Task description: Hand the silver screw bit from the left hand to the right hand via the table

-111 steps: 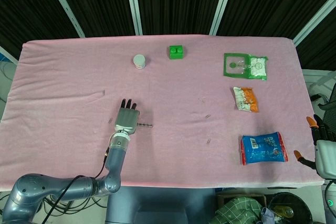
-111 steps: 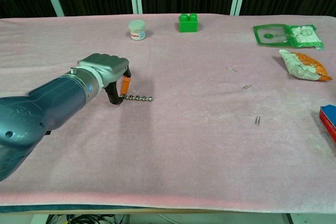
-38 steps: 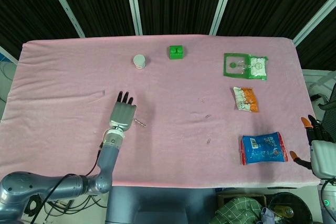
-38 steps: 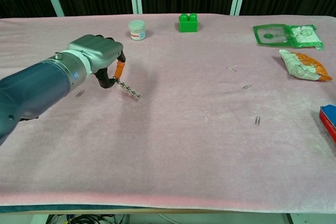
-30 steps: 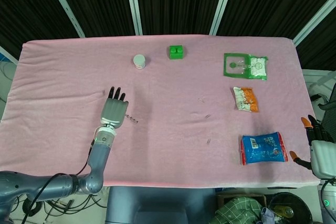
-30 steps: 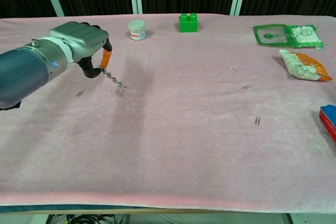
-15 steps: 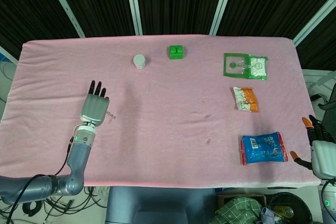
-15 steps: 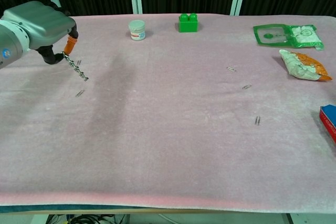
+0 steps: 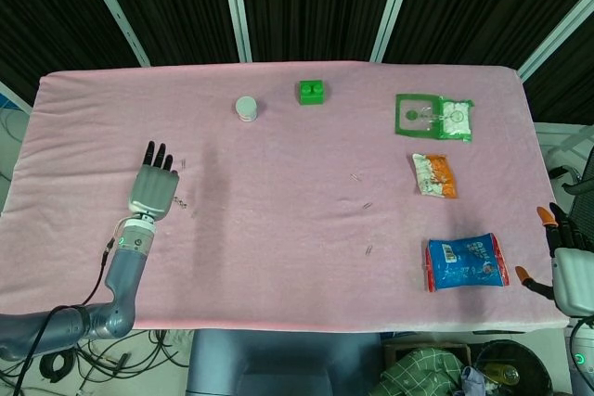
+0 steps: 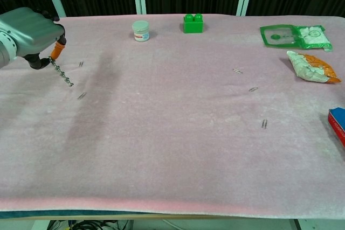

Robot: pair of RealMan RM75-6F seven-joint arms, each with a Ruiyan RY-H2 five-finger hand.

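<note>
My left hand (image 9: 152,188) (image 10: 29,29) hangs above the left part of the pink table (image 9: 297,257), palm down. It pinches the silver screw bit (image 10: 62,75) by one end between an orange fingertip and the thumb. The twisted bit slants down to the right in the chest view, clear of the cloth. In the head view only its tip (image 9: 183,200) shows beside the hand. My right hand (image 9: 568,266) sits off the table's right edge, fingers apart and holding nothing; the chest view does not show it.
A white jar (image 9: 246,108) and a green block (image 9: 311,92) stand at the back. On the right lie a green packet (image 9: 433,118), an orange-white snack bag (image 9: 433,175) and a blue snack bag (image 9: 466,262). Small paper clips (image 10: 82,96) lie scattered on the cloth.
My left hand has lifted the screw bit off the cloth and carried it steadily to the left and back. The bit now points down-right instead of lying flat. My right hand barely moved.
</note>
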